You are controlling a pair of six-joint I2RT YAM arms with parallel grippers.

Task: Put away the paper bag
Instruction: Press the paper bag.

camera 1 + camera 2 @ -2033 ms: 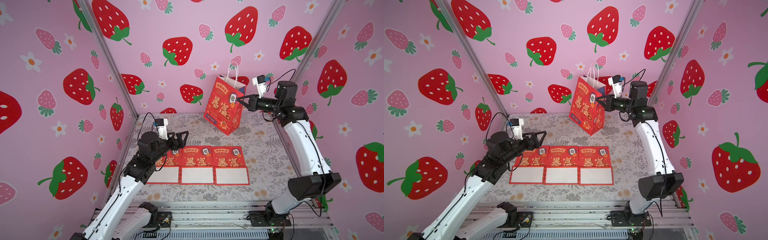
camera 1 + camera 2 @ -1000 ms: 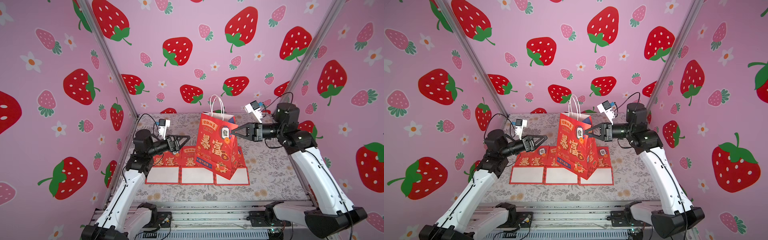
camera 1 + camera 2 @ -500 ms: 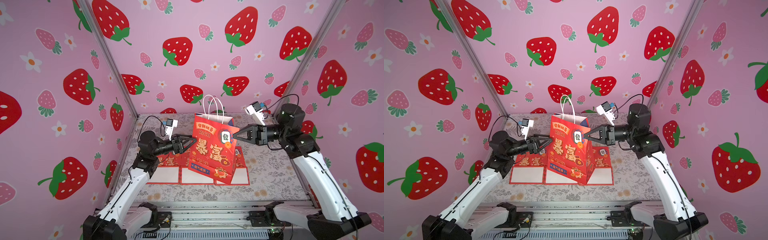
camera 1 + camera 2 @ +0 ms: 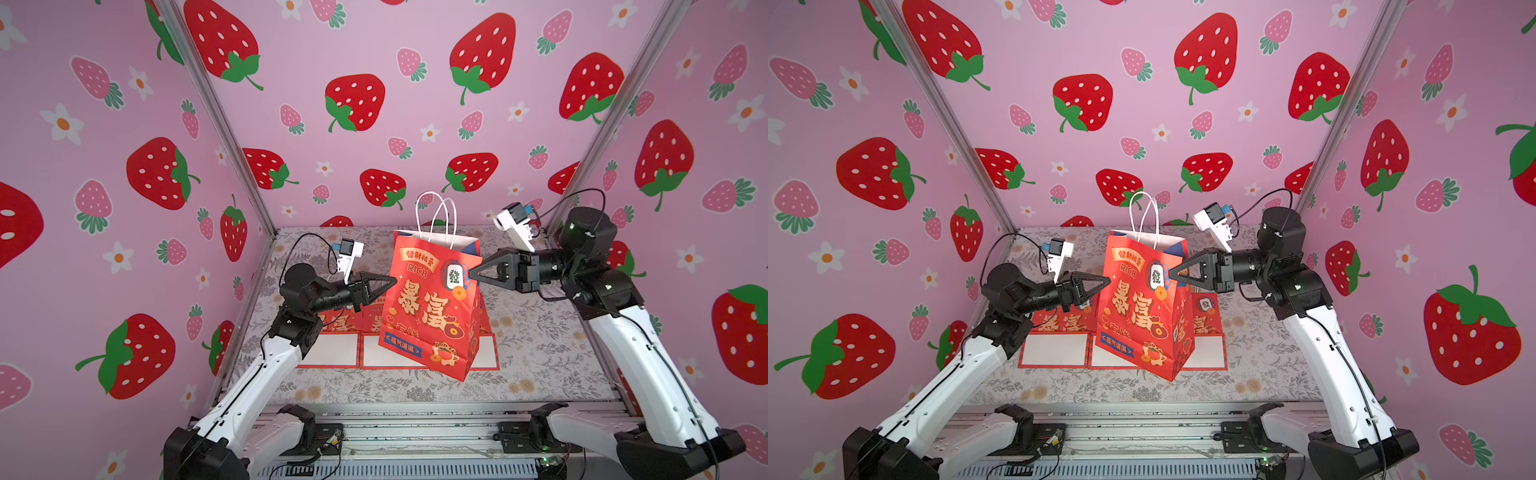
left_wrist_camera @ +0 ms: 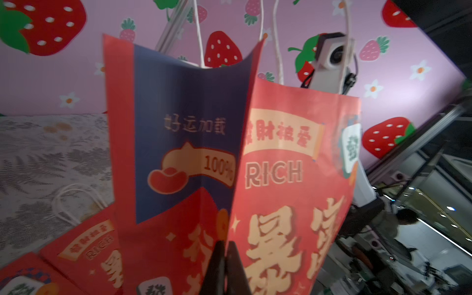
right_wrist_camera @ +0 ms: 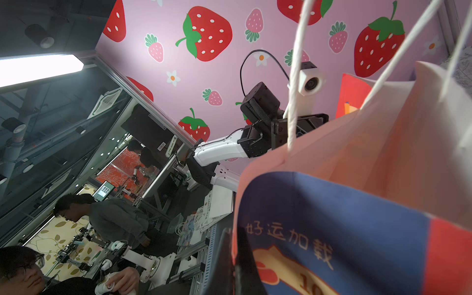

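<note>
The left fingers (image 4: pixel 380 286) are seen clenched on the left vertical edge of the red paper bag with gold lettering and white cord handles (image 4: pixel 430 309). In the left wrist view they (image 5: pixel 217 268) are pressed together on that corner crease. The bag is held upright and slightly tilted in the middle of the scene, its mouth open. It appears to be raised above a row of flattened red paper bags with white panels (image 4: pixel 330 347) lying on the floral tabletop (image 4: pixel 540 353); whether its lowest corner touches cannot be told. On the right, the bag's right edge is grasped by the closed right fingers (image 4: pixel 484 270). The task is judged to be about midway. The bag is secured from both sides, but it has not been collapsed or laid down. Flattening it and setting it with the row are judged to be left.
</note>
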